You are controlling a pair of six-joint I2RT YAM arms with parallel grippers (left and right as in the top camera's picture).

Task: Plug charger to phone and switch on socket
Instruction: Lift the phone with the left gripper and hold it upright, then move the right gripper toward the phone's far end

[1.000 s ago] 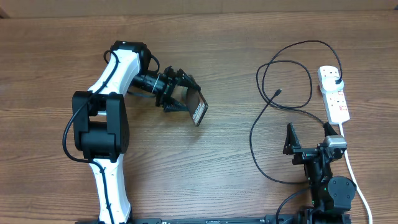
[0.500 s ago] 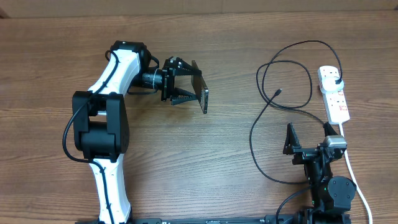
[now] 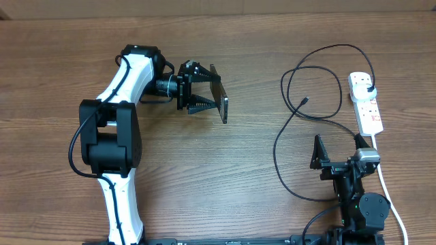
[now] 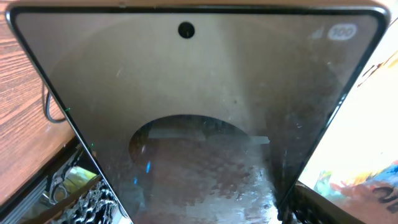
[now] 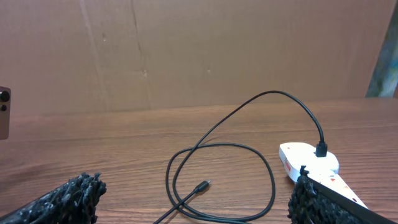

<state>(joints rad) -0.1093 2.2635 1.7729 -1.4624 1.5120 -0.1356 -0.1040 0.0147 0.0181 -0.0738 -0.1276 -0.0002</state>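
Note:
My left gripper (image 3: 215, 101) is shut on the phone (image 3: 223, 103) and holds it on edge above the table at centre left. In the left wrist view the phone's dark glass (image 4: 199, 106) fills the frame, with rough black fingers (image 4: 84, 205) at its lower corners. The charger cable (image 3: 315, 68) lies in loops at the right, its connector tip (image 3: 304, 101) loose on the wood and its black plug (image 3: 368, 87) in the white socket (image 3: 368, 109). My right gripper (image 3: 338, 146) stands open near the front edge, short of the tip (image 5: 202, 185) and left of the socket (image 5: 311, 163).
The socket's white cord (image 3: 388, 190) runs down past my right arm toward the front edge. A brown cardboard wall (image 5: 199, 56) stands behind the table. The phone's corner (image 5: 4, 112) shows at the left edge of the right wrist view.
A second ago the phone hung tilted and lower in my left gripper; the wrist has rolled and brought it up on edge. Nothing has moved in the last half second. The right arm is still.

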